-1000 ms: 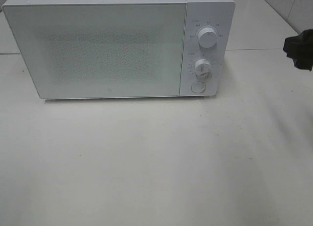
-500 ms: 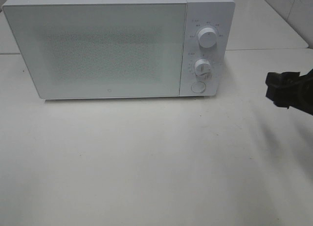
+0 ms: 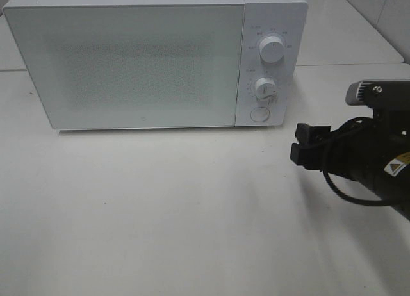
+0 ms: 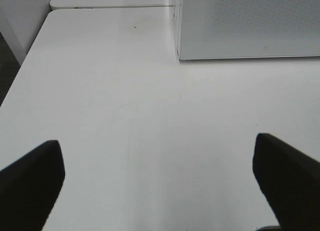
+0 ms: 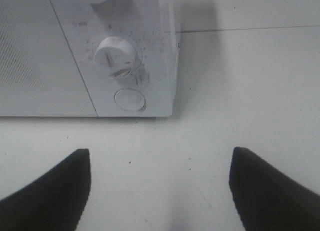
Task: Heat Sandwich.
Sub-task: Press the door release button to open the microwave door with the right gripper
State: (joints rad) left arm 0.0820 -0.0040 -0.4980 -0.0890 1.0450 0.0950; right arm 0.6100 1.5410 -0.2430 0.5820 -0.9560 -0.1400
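my right gripper [image 3: 302, 144] and left gripper [image 4: 160, 186] both gape wide, empty. i cannot tell where the sandwich lies. the left one shows only in its wrist view; the microwave [image 3: 141, 65] button [image 5: 130, 99] sits ahead of my right jaws.

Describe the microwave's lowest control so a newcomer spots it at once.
The white microwave has a control strip right of its door. At the strip's bottom, under two knobs, sits the button. Unlike the knobs it is flat, with no pointer or scale marks.
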